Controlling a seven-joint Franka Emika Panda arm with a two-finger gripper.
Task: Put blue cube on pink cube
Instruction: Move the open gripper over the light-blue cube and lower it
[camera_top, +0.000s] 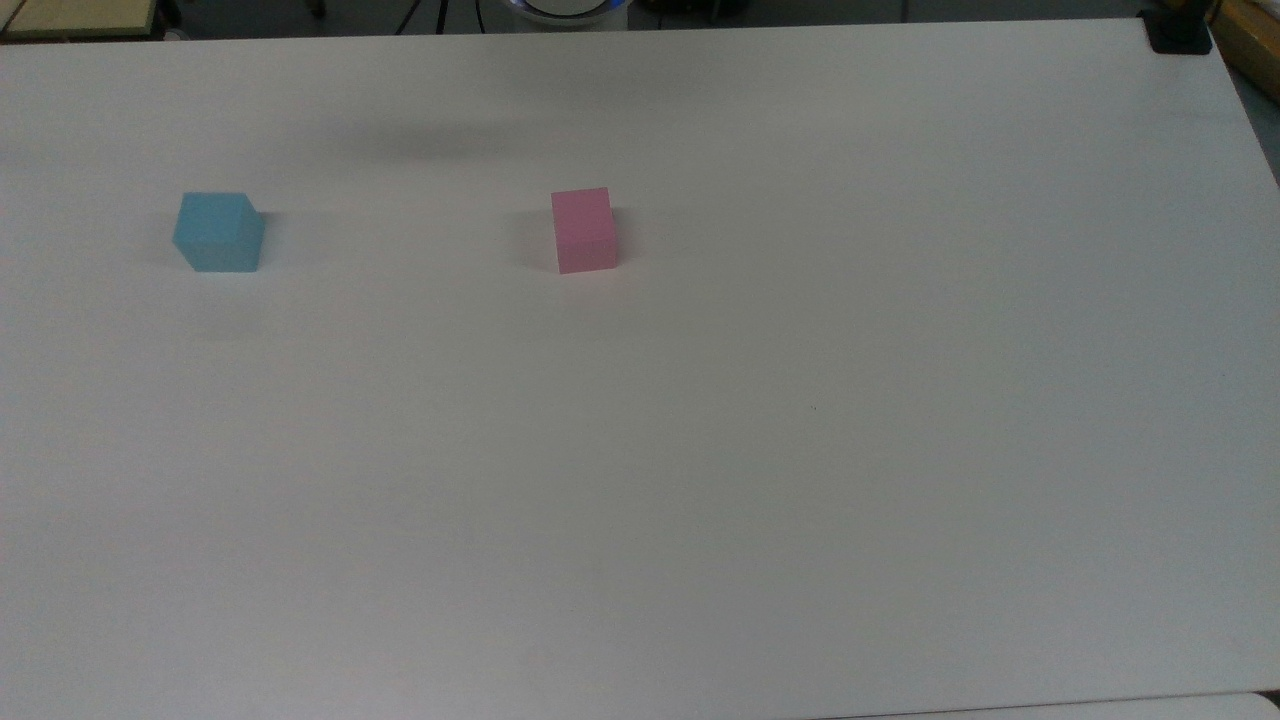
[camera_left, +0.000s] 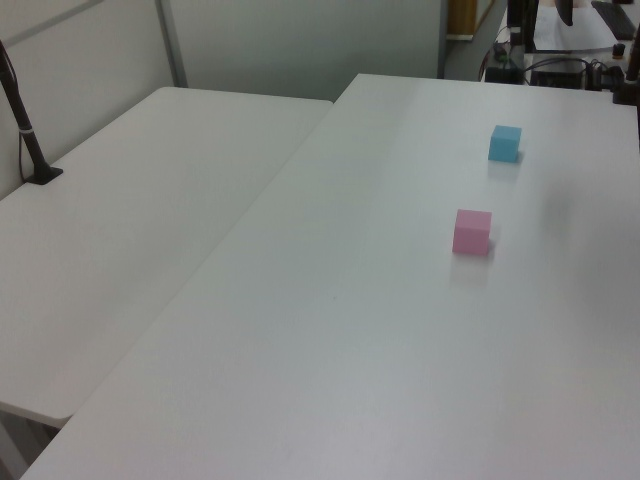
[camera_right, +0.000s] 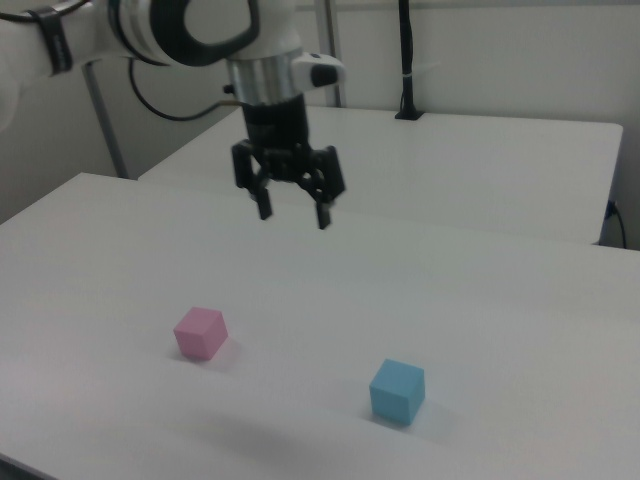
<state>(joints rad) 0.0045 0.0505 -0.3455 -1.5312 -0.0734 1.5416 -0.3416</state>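
The blue cube (camera_top: 218, 232) rests on the white table at the top view's left; it is also far up the left view's right side (camera_left: 504, 143) and low in the right view (camera_right: 397, 391). The pink cube (camera_top: 583, 230) stands apart from it near the top view's middle, in the left view (camera_left: 472, 231) and the right view (camera_right: 200, 332). In the right view my gripper (camera_right: 293, 213) hangs open and empty, high above the table, behind and between the two cubes. Both fingertips point down.
The white table (camera_top: 700, 450) is bare apart from the cubes. A second white table (camera_left: 130, 230) adjoins it on the left view's left, with a black post (camera_left: 25, 130) on it. A black clamp (camera_top: 1178, 35) sits at the top view's upper right corner.
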